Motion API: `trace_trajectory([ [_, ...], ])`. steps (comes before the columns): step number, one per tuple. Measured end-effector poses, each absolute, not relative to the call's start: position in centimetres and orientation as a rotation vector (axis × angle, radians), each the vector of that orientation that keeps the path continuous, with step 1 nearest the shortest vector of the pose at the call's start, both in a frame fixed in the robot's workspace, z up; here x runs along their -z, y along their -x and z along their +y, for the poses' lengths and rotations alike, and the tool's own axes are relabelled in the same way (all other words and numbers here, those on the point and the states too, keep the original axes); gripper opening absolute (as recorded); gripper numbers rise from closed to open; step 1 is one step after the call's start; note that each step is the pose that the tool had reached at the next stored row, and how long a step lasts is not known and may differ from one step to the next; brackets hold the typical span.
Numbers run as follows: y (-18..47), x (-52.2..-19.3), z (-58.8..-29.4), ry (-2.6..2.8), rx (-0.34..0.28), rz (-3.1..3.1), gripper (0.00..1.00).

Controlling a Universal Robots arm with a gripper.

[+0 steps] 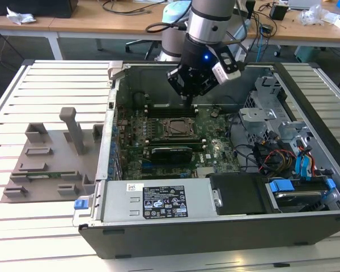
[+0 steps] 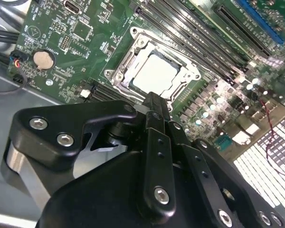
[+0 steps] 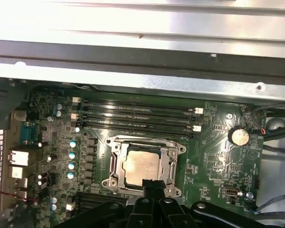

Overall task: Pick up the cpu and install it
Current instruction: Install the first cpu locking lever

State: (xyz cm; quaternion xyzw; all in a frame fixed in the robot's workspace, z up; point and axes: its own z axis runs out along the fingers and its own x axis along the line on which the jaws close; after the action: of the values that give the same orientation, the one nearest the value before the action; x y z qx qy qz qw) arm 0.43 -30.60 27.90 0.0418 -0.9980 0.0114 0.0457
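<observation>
One gripper [image 2: 154, 102] is hovering just above the motherboard [image 3: 213, 156], fingers pressed together and holding nothing. The cpu [image 3: 141, 167] is already sitting flat inside its metal-framed socket [image 3: 115, 154], so the arm looks clear of it.

Single arm reaching steeply downward, gripper [image 1: 188, 97] fingers [image 2: 154, 107] pressed together, holding nothing

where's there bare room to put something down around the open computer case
Free: the slatted table beyond the grey holder, and the slats on the exterior view's right. Crowded: inside the case, where the gripper hangs over the cpu in its socket.
</observation>
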Motion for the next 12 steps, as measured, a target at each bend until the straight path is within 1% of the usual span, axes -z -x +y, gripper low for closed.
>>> trace_trajectory([
  [12,-0.43,-27.89,-30.61,-0.129,-0.032,-3.095,0.11],
])
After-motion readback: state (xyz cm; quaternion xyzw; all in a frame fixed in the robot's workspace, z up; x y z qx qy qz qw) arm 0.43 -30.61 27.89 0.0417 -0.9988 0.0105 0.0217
